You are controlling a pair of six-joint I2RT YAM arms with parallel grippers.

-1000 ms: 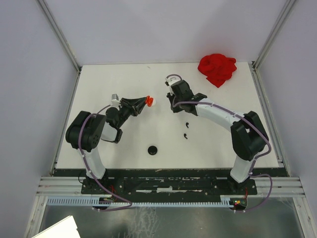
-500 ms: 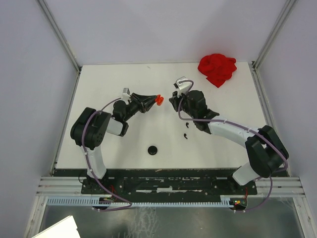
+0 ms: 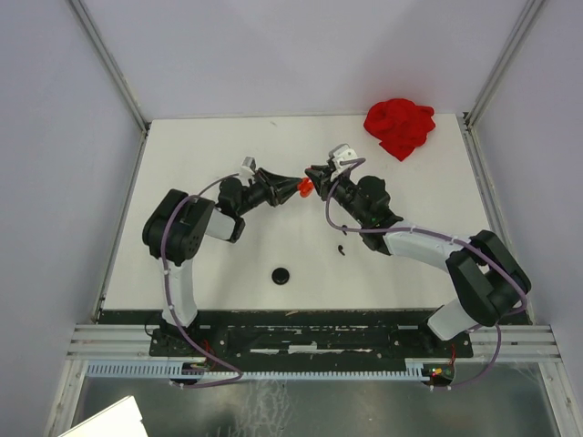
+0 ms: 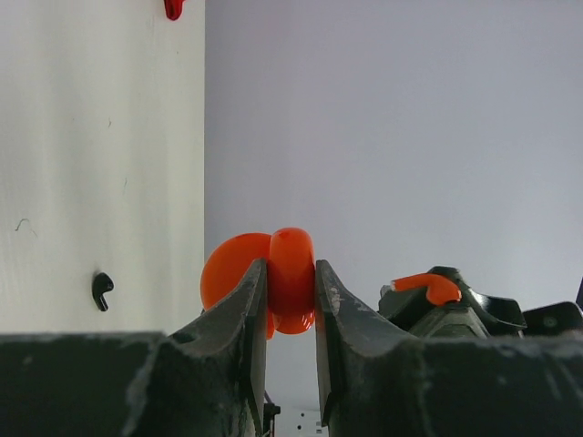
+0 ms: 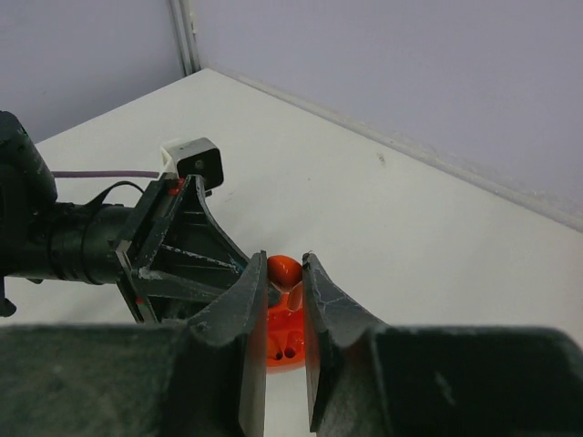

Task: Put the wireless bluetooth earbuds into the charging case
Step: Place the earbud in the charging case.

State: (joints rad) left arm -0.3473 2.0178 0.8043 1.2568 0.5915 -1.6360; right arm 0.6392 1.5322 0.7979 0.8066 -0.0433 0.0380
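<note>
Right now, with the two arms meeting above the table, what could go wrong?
1. The red earbud sits only at the tips of the right gripper. If it is pressed against the red case off-line, it may pop out and fall.
2. The left gripper pinches the case at its fingertips, off the table, so a push could twist it.
3. The two grippers are very close and may collide.

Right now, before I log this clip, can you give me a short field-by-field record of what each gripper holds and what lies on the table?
left gripper: shut on the red charging case, lid open, lifted off the table
right gripper: shut on a red earbud, close beside the case
insertion: earbud not yet in the case
on table: black disc, black earbud, red cloth at the far right corner
</note>
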